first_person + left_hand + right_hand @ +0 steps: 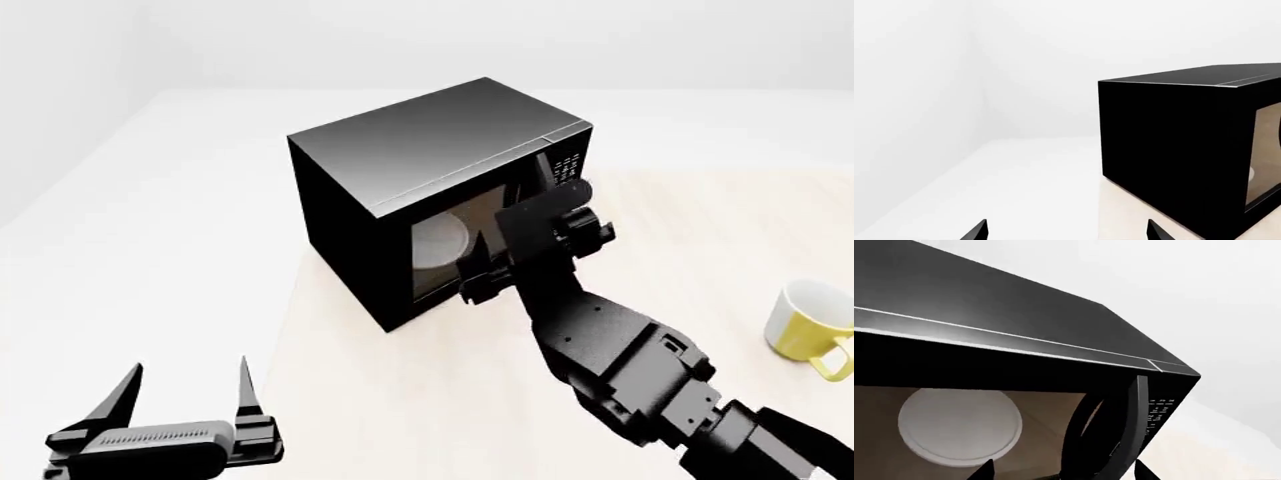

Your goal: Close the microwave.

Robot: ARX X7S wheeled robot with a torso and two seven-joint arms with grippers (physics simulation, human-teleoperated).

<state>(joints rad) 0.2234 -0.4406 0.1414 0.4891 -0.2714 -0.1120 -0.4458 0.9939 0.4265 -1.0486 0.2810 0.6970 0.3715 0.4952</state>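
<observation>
Only the head view took in the yellow mug on the pale table and the right arm reaching up to the front of the microwave, which stood at the table's far left part. The right wrist view showed the white turntable plate beside the curved handle. The left gripper hovered low, well apart, spread wide; the right gripper showed two separated tips against the door, gripping nothing visible.
</observation>
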